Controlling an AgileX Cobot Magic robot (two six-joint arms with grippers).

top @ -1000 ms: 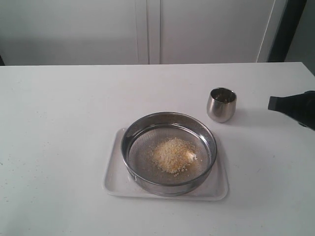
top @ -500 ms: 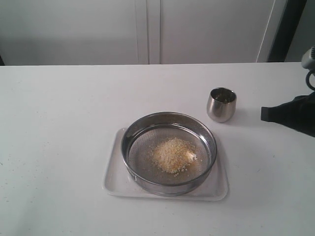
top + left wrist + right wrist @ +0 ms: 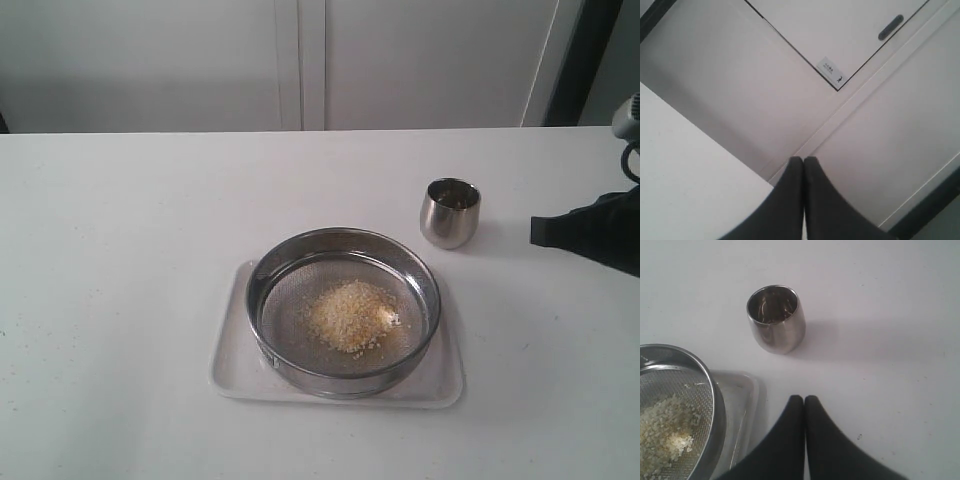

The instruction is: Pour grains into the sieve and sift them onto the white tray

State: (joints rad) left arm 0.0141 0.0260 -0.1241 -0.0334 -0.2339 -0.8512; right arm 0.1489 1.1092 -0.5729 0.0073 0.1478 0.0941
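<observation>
The broad white bench [image 3: 120,250] carried everything. On it lay the flat rectangular white tray [image 3: 228,372] with its low raised rim, its long axis running left to right across the exterior view. Inside the tray sat the wide, round, shallow steel sieve [image 3: 345,385] with a fine wire-mesh bottom. A loose heap of small yellow and whitish grains [image 3: 350,315] rested on the mesh, a little to the right of its middle. The small shiny steel cup [image 3: 450,212] stood upright on the bench beyond the sieve's right side, apart from it. I judged the pouring done and the sifting yet to come.

My right hand [image 3: 804,399] hung at the right edge of the bench, its black fingers pressed together and holding nothing. From it, the sieve lay to the left and nearer the camera, with the cup between and a little farther back. My left hand [image 3: 803,160], likewise closed and empty, pointed at the wall panels and saw none of these things. So the right was the nearer, and it would have to open before taking the rim.
</observation>
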